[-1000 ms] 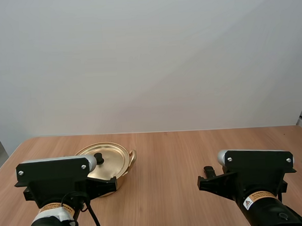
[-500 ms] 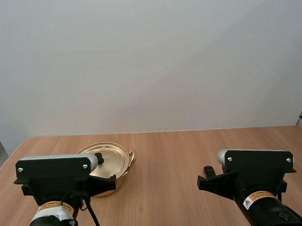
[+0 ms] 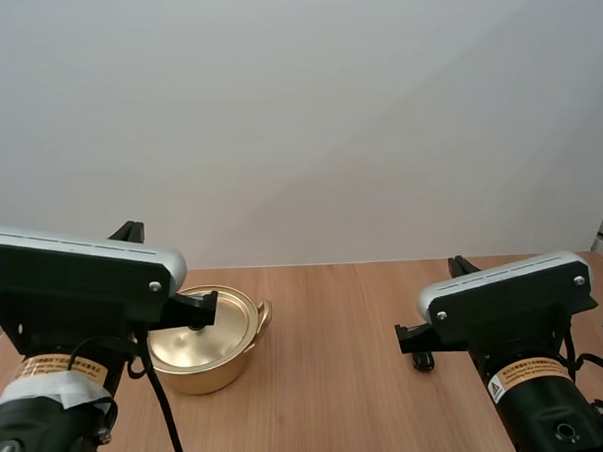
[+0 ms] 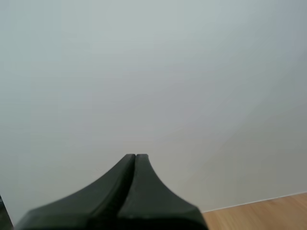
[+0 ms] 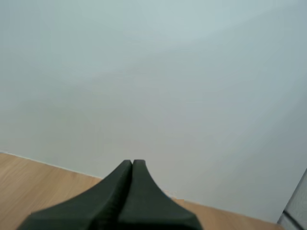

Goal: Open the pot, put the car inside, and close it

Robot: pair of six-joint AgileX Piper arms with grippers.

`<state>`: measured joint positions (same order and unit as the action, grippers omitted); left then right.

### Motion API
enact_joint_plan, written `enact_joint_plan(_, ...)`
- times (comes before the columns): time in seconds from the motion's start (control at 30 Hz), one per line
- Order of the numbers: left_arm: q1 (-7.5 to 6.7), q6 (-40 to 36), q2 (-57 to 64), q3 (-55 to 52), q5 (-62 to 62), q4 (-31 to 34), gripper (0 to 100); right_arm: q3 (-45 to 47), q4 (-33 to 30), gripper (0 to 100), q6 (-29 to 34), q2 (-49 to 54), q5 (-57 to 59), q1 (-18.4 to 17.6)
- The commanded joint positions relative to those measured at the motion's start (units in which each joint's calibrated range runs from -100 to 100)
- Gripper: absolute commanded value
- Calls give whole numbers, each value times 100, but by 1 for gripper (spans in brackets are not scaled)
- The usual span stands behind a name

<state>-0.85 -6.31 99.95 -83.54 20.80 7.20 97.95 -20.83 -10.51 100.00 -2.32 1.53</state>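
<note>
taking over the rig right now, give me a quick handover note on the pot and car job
Left gripper: shut on nothing, held above the table, pointing at the wall.
Right gripper: shut on nothing, likewise pointing at the wall.
Round gold metal pot: on the wooden table by the left arm, with its gold lid on.
Small dark thing: on the table under the right arm, mostly hidden. It may be the car, but I cannot tell.
Done: nothing.
Left: lift the lid, put the car inside, close the pot.
</note>
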Motion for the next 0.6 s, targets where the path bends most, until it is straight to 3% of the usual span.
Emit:
enact_joint_plan(0.0, -6, -644, 5, 104, 629, 27, 0, -453, -212, 0, 18, 0, 49, -1)
enact_joint_plan(0.13, -6, -551, 5, 318, 150, 29, 0, -1299, 82, 0, 39, 0, 666, -16)
enact_joint_plan(0.23, -6, -551, 5, 570, 111, -74, 0, -1886, 616, 0, 52, 0, 1933, -32)
enact_joint_plan(0.37, -6, -474, -560, 969, 428, -453, 0, -2289, 832, 0, -5, -46, 3411, -31)
enact_joint_plan(0.47, -6, -344, -1277, 1360, 989, -608, 0, -2302, 1005, 0, -361, -58, 3877, -31)
enact_joint_plan(0.57, 47, 340, -1993, 1739, 1206, -840, 0, -2302, 1368, 0, -886, -58, 4398, -31)
